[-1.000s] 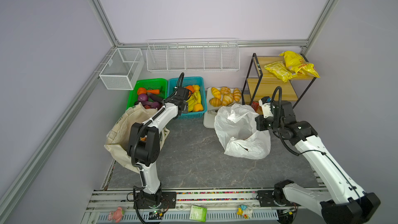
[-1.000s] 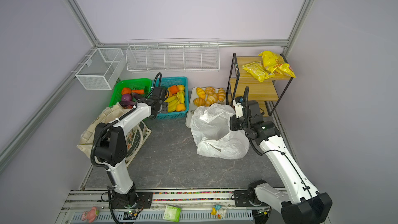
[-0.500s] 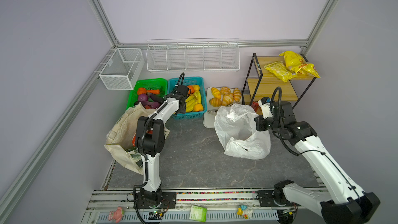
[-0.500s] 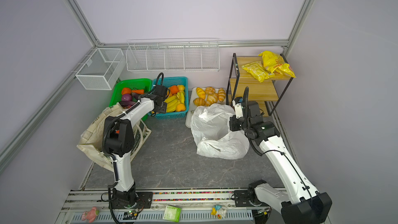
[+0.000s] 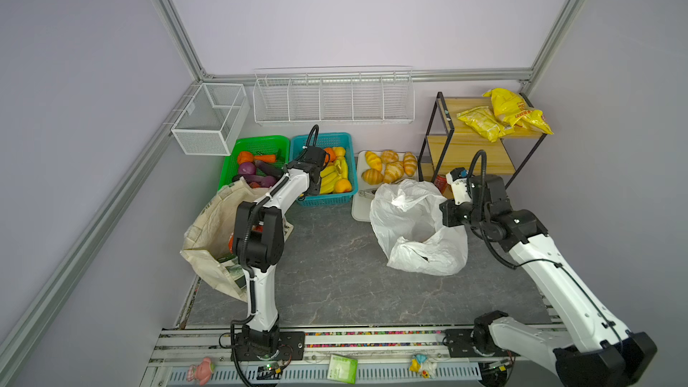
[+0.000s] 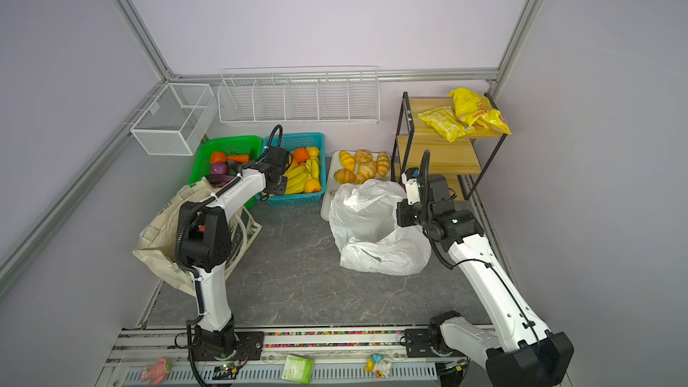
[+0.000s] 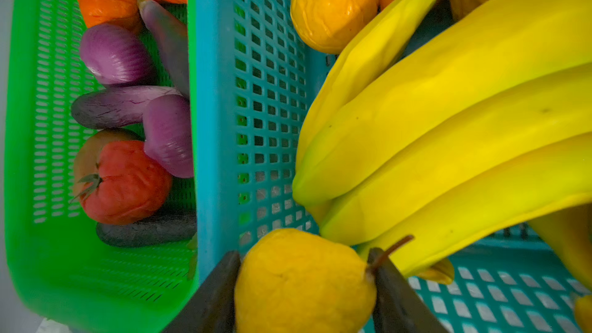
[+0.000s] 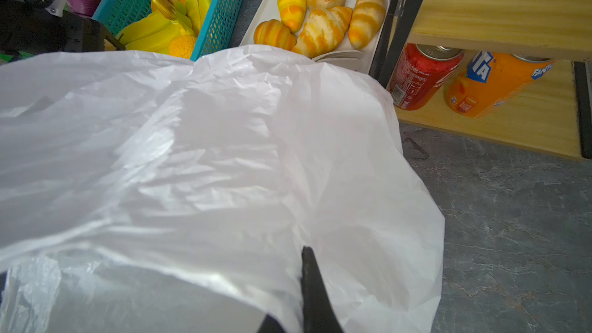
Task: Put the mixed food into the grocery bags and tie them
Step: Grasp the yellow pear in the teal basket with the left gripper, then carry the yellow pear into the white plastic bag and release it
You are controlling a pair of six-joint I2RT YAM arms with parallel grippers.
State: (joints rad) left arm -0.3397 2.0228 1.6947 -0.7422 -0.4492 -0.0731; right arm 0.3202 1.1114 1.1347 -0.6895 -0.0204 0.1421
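My left gripper reaches into the blue basket and is shut on a yellow toy fruit with a brown stem, one dark finger against each side. Yellow bananas lie right beside it. In both top views this gripper sits at the basket's near left corner. The cream canvas tote lies open under my left arm, a red patch showing inside. My right gripper is shut on the rim of the white plastic bag, holding it up.
A green basket of toy vegetables stands left of the blue one. A white tray with croissants sits behind the plastic bag. The wooden shelf carries yellow packets and drink cans. Wire baskets hang on the back wall.
My left arm's elbow has swung to the right, and its jaws have narrowed onto the yellow fruit in the blue basket. The right arm and the plastic bag have stayed put.
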